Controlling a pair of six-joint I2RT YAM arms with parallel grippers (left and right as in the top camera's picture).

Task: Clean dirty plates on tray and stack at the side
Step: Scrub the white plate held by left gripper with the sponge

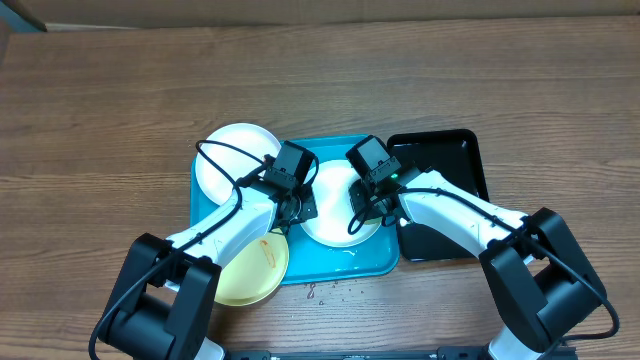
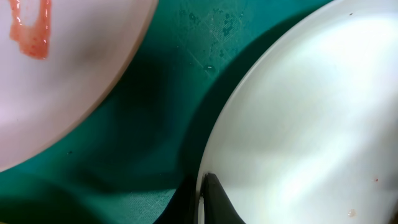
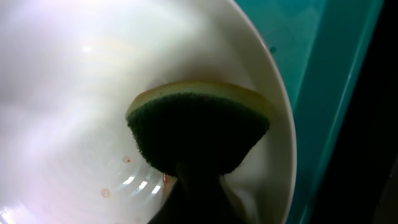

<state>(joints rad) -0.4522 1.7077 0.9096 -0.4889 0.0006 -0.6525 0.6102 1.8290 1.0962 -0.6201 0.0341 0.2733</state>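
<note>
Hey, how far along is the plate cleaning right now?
Nothing looks finished: no plate is stacked beside the tray. In hand: the left end effector pinches the rim of the centre white plate while the right end effector presses a sponge onto it. Left: the smeared yellow-green plate, the other white plate, then stacking.

Worktop [image 1: 100,100]: brown wood-grain surface, grain running left-right, fills nearly the whole overhead view. Pale tan strip [image 1: 300,8] past its far edge, can't tell what it is. Few small droplets [image 1: 330,291] near the front. Light even, shadows soft.
</note>
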